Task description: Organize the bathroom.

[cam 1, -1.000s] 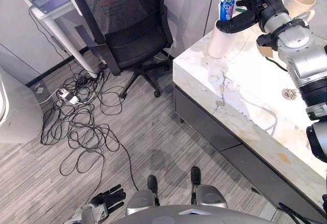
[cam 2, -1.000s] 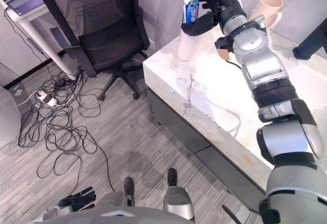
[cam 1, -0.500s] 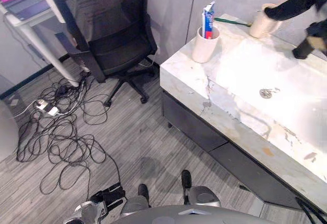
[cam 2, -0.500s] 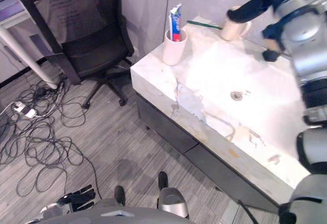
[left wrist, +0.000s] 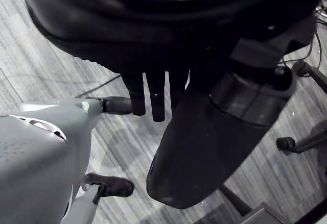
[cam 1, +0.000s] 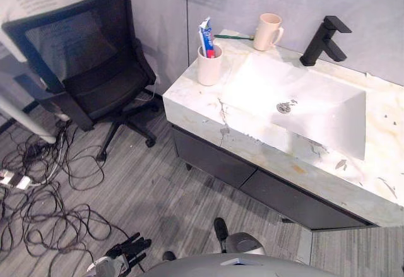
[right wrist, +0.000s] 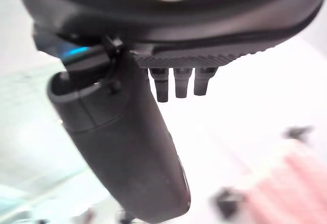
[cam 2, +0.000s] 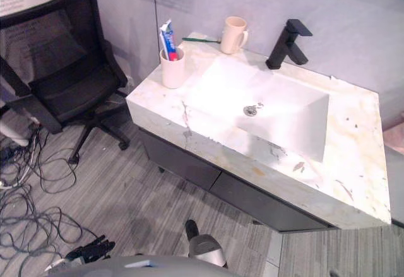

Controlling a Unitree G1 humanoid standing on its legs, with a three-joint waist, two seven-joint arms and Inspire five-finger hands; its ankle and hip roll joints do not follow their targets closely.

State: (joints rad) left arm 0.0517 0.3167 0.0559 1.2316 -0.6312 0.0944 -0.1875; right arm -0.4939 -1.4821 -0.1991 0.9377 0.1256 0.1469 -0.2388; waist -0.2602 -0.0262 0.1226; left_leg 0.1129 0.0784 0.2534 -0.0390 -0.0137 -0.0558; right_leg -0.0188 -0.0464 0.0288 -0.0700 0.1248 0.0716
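The toothpaste tube (cam 1: 206,36) stood upright in the white cup (cam 1: 209,66) at the counter's (cam 1: 252,144) far left corner, handy to the sink. The left hand (cam 1: 129,250) hung low by the floor, fingers relaxed and empty. The right hand (right wrist: 127,147) looked straight-fingered, holding nothing.

Blue-and-white toothpaste tube (cam 1: 206,37) is standing upright in the white cup (cam 1: 209,67), sitting at the basin's (cam 1: 315,110) left corner.
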